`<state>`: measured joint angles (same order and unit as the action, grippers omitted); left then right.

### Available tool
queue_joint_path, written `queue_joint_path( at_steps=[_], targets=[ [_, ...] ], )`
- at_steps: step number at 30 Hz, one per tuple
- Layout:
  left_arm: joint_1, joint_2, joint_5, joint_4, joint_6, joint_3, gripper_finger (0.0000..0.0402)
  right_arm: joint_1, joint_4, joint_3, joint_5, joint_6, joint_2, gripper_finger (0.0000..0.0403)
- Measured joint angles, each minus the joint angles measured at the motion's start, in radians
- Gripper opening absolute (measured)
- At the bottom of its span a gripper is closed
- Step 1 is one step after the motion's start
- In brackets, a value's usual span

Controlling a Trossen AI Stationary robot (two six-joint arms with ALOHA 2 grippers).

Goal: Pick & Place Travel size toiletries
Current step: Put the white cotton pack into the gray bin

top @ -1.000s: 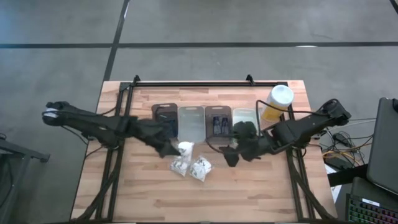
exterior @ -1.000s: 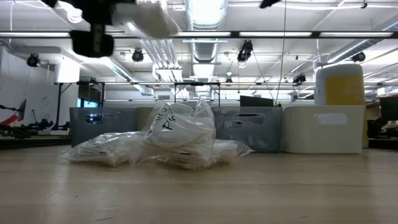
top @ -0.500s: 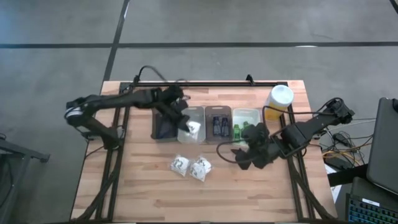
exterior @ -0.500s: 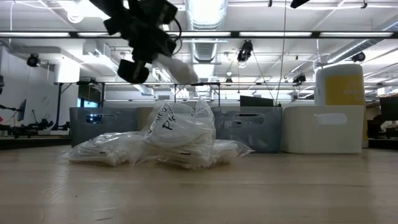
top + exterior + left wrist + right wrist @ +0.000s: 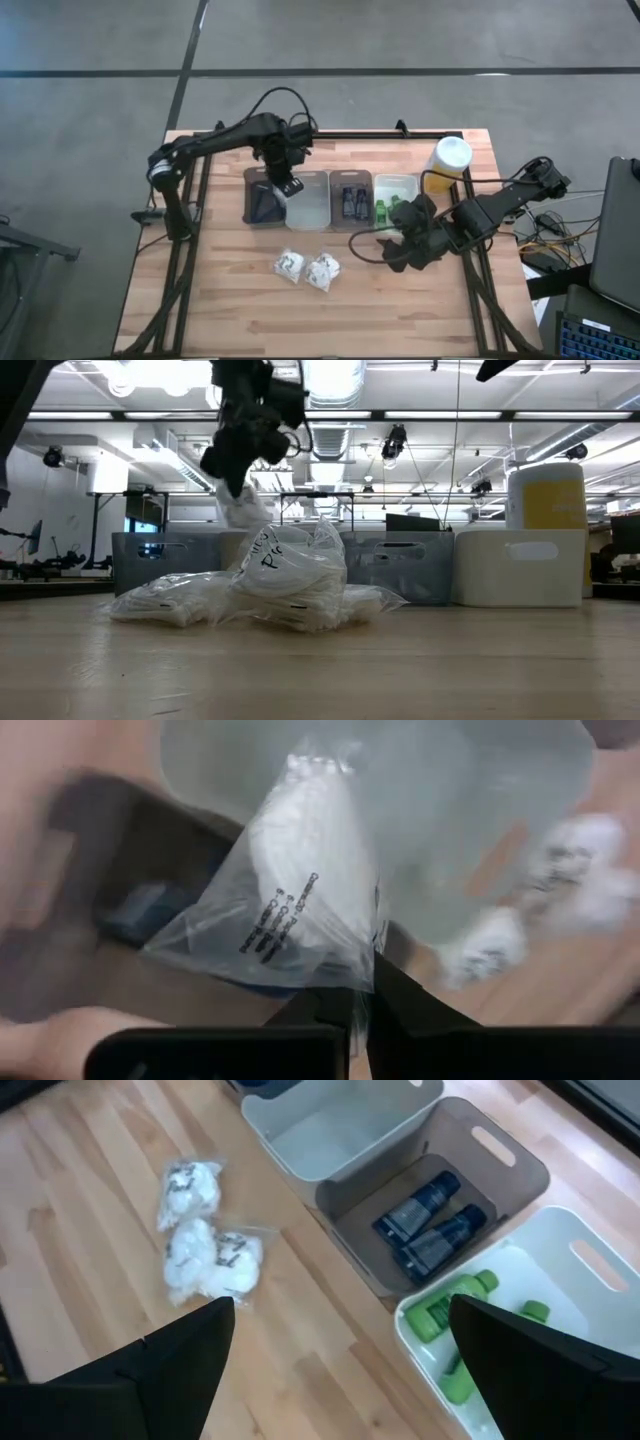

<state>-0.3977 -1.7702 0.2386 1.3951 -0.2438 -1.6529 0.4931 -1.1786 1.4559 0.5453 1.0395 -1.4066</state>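
The left arm is reaching across the back of the table, its gripper [image 5: 289,186] hanging above the seam between the dark tray [image 5: 264,196] and the pale grey tray [image 5: 308,200], fingers pinched tight on a clear-wrapped white bundle [image 5: 305,890] that is dangling below. Three more wrapped bundles [image 5: 306,268] are lying on the wooden table [image 5: 230,310]. The right gripper [image 5: 392,253] is hovering near the white tray [image 5: 396,184] of green bottles [image 5: 455,1297], fingers spread wide, holding nothing. Ceiling lights are glowing beyond.
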Motion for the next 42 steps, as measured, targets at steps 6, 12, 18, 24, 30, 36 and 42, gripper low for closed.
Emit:
queue_joint_path(
  at_steps=[6,12,18,24,30,36,42],
  targets=[
    [0.058,-0.035,-0.076,0.032,0.052,-0.114,0.0010,0.000,-0.036,0.000,0.001,-0.008,0.004,0.0363],
    [0.100,-0.046,0.044,-0.096,-0.055,-0.091,0.0010,0.000,-0.041,0.000,0.003,-0.025,0.007,0.0363],
    [0.137,-0.003,0.067,-0.421,-0.194,0.006,0.0010,0.000,-0.041,-0.001,0.004,-0.026,0.007,0.0363],
    [0.115,0.119,0.243,-0.663,-0.486,0.261,0.0010,0.000,-0.046,-0.001,0.003,-0.019,0.012,0.0363],
    [0.079,0.284,0.553,-1.155,-0.937,0.625,0.0016,0.000,-0.048,-0.001,0.000,-0.027,0.028,0.0363],
    [0.077,0.358,0.487,-1.464,-1.219,0.850,0.0027,-0.001,-0.049,-0.001,0.005,-0.030,0.040,0.0363],
    [0.087,0.365,0.451,-1.463,-1.278,0.915,0.0030,-0.001,-0.048,-0.001,0.005,-0.037,0.039,0.0363]
  ],
)
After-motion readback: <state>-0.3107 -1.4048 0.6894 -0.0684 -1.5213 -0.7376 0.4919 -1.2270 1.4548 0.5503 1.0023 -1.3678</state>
